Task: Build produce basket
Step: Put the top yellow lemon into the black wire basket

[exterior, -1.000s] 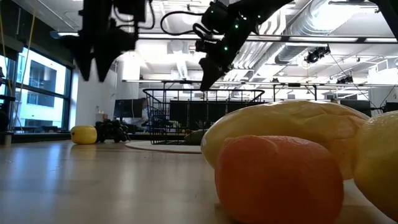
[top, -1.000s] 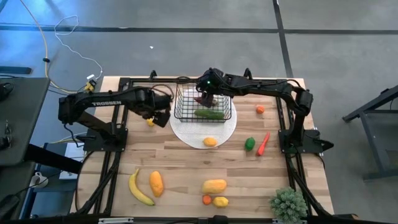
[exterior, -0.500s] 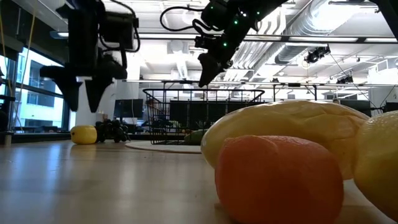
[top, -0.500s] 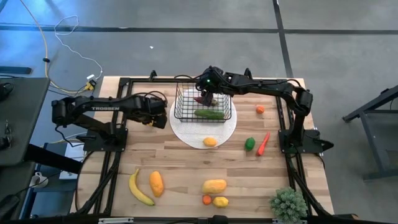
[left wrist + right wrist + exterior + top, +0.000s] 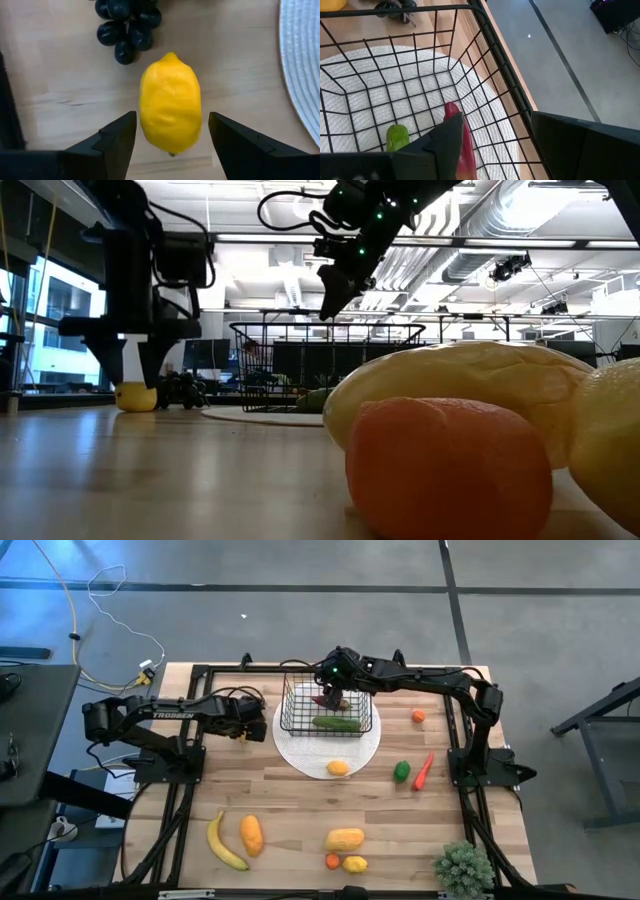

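The basket (image 5: 327, 710) is sitting on a white round mat (image 5: 300, 752) at the upper middle of the overhead frame, already holding a cucumber (image 5: 335, 723) and a red chili (image 5: 462, 145). Just left of the mat, a lemon (image 5: 170, 107) is lying on the wooden table (image 5: 290, 810), with dark grapes (image 5: 127, 25) just beyond it. The left gripper (image 5: 172, 137) is hanging directly over the lemon with its jaws apart, one finger on each side of the fruit and not yet touching it. The lemon's long axis is running straight away from the wrist, so the jaws are set across its narrow width. The right gripper (image 5: 335, 692), farther from the lemon, is hovering above the basket's far rim, released and carrying nothing.
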Robot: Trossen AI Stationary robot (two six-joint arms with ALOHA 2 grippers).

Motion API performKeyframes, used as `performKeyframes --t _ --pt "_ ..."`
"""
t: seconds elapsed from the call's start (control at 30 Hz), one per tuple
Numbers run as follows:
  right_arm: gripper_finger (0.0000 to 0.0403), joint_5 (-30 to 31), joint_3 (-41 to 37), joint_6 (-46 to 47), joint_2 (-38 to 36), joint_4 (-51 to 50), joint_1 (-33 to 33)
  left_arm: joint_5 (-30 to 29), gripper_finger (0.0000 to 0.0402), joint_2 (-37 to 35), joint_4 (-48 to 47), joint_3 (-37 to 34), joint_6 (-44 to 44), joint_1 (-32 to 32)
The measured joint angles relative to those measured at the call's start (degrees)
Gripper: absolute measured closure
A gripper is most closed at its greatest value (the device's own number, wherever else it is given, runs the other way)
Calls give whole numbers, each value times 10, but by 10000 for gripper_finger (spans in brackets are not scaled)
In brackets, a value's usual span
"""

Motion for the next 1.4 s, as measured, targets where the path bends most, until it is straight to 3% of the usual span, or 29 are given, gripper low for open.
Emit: performKeyframes --t 0.3,0.6,0.9,1.1,1.4 --pt "187 36 0 8 -3 -13 0 1 178 0 32 -40 17 20" --pt "187 40 0 100 -31 -65 0 12 277 -2 37 -43 62 20" --pt "187 88 0 136 -78 -91 -2 32 270 -58 39 -11 96 19" --pt "187 91 0 183 -113 -106 -19 5 270 -114 60 51 140 19" --pt "187 91 0 259 -160 -162 -46 -25 270 -137 177 116 290 19"
